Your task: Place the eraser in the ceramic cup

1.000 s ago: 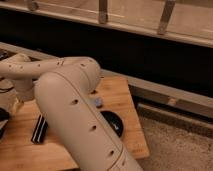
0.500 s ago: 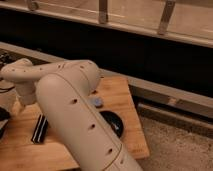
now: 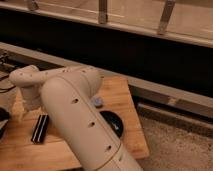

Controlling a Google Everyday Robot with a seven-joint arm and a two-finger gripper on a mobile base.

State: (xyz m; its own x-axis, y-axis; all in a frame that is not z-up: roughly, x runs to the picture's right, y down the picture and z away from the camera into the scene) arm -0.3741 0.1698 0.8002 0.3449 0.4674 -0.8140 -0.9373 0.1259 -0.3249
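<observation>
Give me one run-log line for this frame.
pincer: out of sight behind arm | eraser: on table, ungrasped | ceramic cup: unseen

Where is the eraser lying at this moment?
The eraser lies flat on the wooden table, at the left of the camera view, just left of the big white arm. The gripper is hidden from view.

The wooden table (image 3: 125,135) carries the eraser (image 3: 40,128) flat at its near left, a blue-grey lump (image 3: 97,102) near the middle and a black dish (image 3: 113,123) just nearer. The gripper is hidden at the far left behind the arm (image 3: 75,115).
</observation>
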